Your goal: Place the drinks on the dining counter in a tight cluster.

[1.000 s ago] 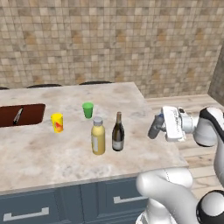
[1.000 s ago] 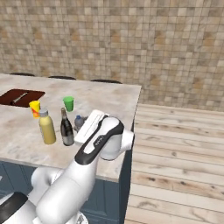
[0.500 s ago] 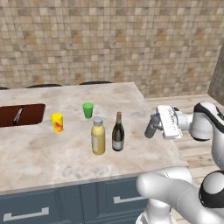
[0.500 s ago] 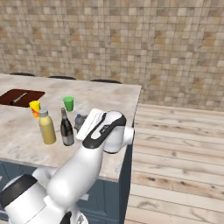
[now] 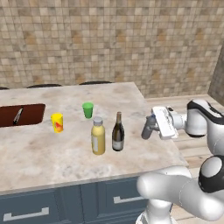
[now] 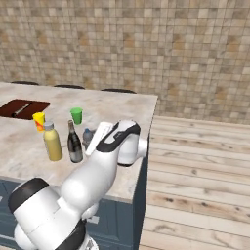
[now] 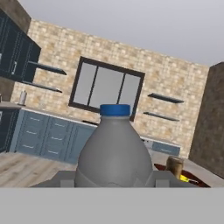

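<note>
A: What is seen from the left base camera?

B: A beige marble table (image 5: 65,153) with dark blue drawers is seen. A yellow bottle (image 5: 98,136) with a grey cap and a dark wine bottle (image 5: 117,133) are stood upright, just beside each other, near the table's front. A green cup (image 5: 88,110) and a yellow cup (image 5: 57,122) are set behind them, and a brown cutting board with a knife on it lies at the far left. At the right edge of the table, a small grey bottle (image 5: 148,127) is gripped by the claw (image 5: 154,127) and held tilted, well apart from the other two bottles.

A: And from the right base camera?

B: The yellow bottle (image 6: 52,142) and the wine bottle (image 6: 74,143) are again seen side by side. The grey bottle (image 6: 88,138) is partly hidden behind the white arm, just right of the wine bottle. Whether it touches the table cannot be told.

A: What is given by the hand camera?

B: The grey bottle (image 7: 114,151), topped with a blue cap, is shown close up, clamped between the two fingers (image 7: 63,178). The claw is thus clenched on the grey bottle. Blue cabinets (image 7: 48,135) and a window (image 7: 107,90) are seen behind.
</note>
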